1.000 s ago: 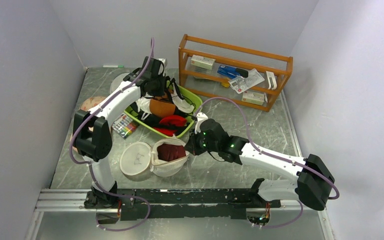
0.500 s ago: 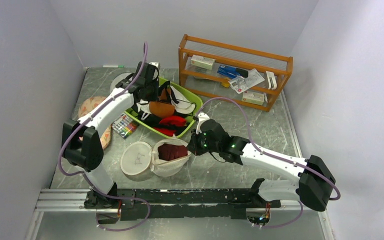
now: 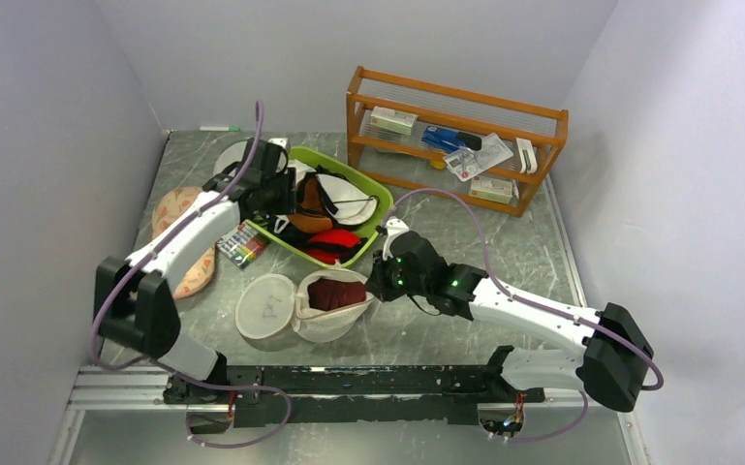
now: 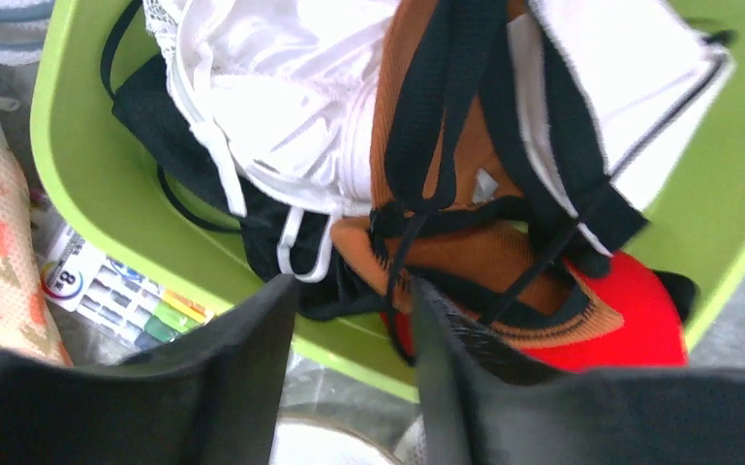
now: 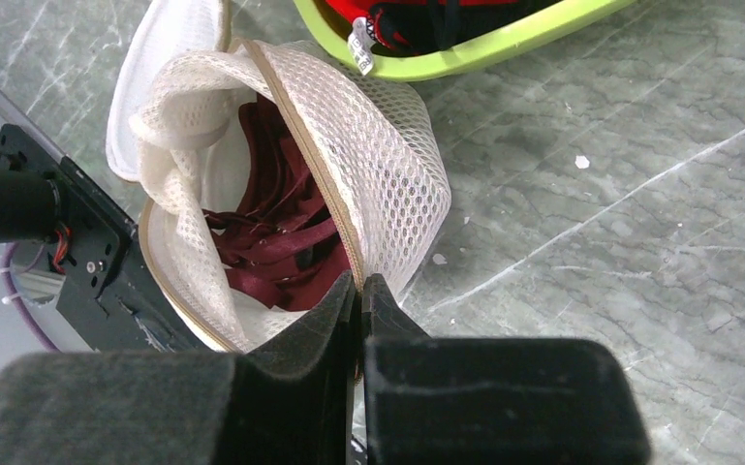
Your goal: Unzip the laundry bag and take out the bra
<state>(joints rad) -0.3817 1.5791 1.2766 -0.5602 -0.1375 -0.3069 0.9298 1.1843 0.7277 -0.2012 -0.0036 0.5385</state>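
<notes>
The laundry bag (image 3: 334, 315) lies unzipped at the table's front middle, its cream lid (image 3: 264, 306) flipped out flat to the left. The maroon bra (image 3: 333, 292) lies bunched inside the bag; the right wrist view shows the bra (image 5: 271, 237) down in the mesh bag (image 5: 388, 165). My right gripper (image 3: 377, 282) is at the bag's right side, shut on its zipper rim (image 5: 358, 287). My left gripper (image 3: 285, 197) hovers over the near-left edge of the green basket (image 3: 322, 162), open with nothing between its fingers (image 4: 242, 378).
The green basket (image 4: 87, 165) holds a white garment (image 4: 281, 87), an orange-brown one with black straps (image 4: 465, 252) and a red one (image 4: 630, 320). A marker pack (image 3: 241, 244) and a patterned pink pouch (image 3: 182, 205) lie left of it. A wooden rack (image 3: 455, 140) stands at the back right.
My left gripper has opened and drawn back left and toward the front, from over the basket's middle to its near-left edge. The right gripper has kept its hold on the bag.
</notes>
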